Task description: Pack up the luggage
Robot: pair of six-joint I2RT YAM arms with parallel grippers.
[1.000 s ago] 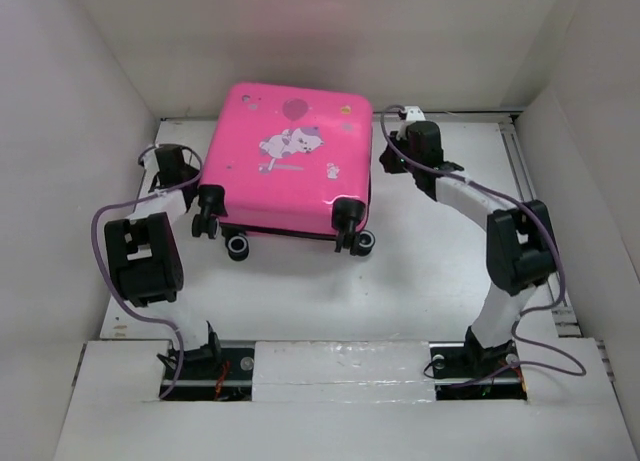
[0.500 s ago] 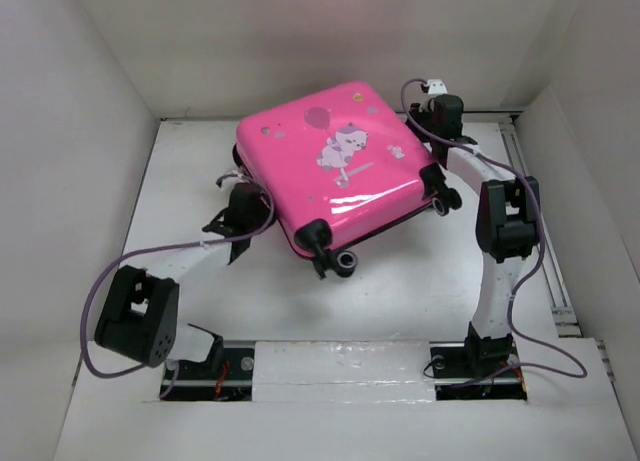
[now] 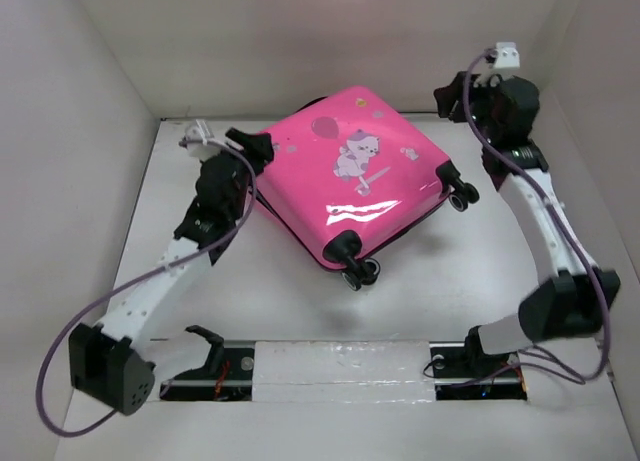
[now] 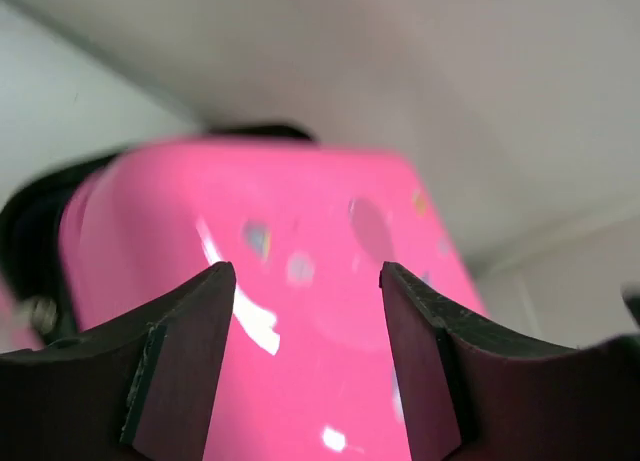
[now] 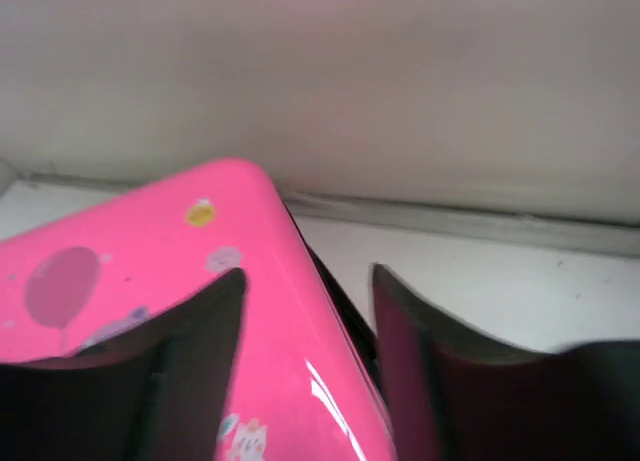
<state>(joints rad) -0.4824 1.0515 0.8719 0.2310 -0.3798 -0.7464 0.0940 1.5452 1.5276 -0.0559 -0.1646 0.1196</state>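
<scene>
Top external: closed luggage (image 3: 355, 171), wheels (image 3: 360, 273) toward 5 o'clock — left gripper (image 3: 250, 141) at its 9 o'clock corner, right gripper (image 3: 450, 89) at 2 o'clock; both claws spread, empty.

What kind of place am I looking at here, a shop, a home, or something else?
Probably a robot test booth, not a home: plain white walls box in a white table, a left arm and right arm with cables are bolted to its near edge, flanking a pink suitcase.

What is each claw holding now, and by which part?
Nothing. The left claw and the right claw both stand open near the luggage, gripping no part of it.
</scene>
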